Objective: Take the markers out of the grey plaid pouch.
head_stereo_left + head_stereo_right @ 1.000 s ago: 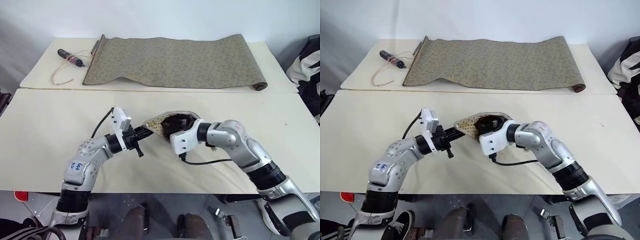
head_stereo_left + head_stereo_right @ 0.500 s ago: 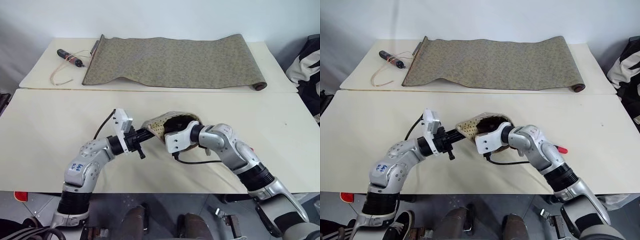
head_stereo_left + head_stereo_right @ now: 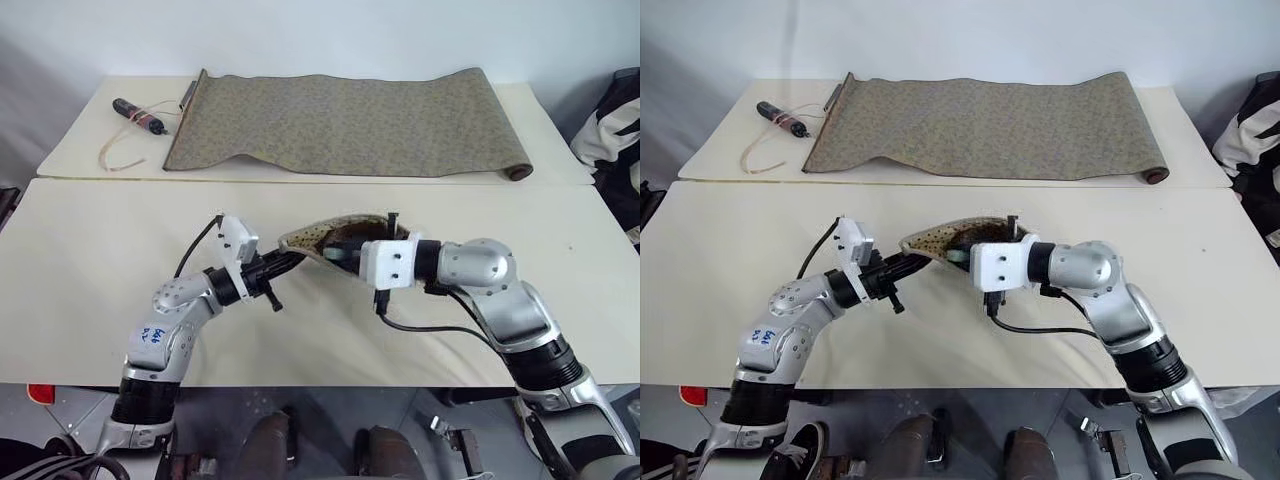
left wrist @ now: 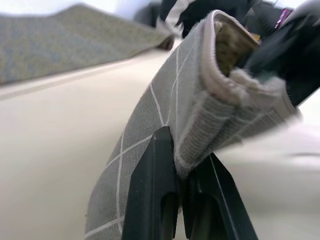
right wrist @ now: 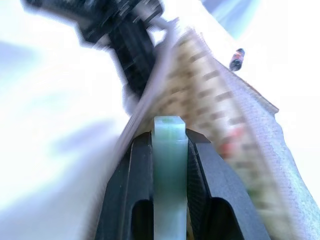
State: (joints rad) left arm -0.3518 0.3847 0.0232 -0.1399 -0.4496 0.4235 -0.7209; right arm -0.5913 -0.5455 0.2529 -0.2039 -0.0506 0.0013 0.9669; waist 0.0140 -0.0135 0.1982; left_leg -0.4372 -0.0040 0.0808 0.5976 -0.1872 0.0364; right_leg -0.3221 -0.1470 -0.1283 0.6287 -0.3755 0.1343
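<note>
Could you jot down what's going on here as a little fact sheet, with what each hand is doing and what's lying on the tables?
Left gripper: fingers shut on the edge of the grey plaid pouch, holding it up off the table
Right gripper: fingers shut on a pale green marker at the pouch's open mouth
Pouch: open, tan speckled lining showing
Near table: cream top, both arms working over it
Far table: long olive cloth roll spread out; dark stick with tan cord beside its end
</note>
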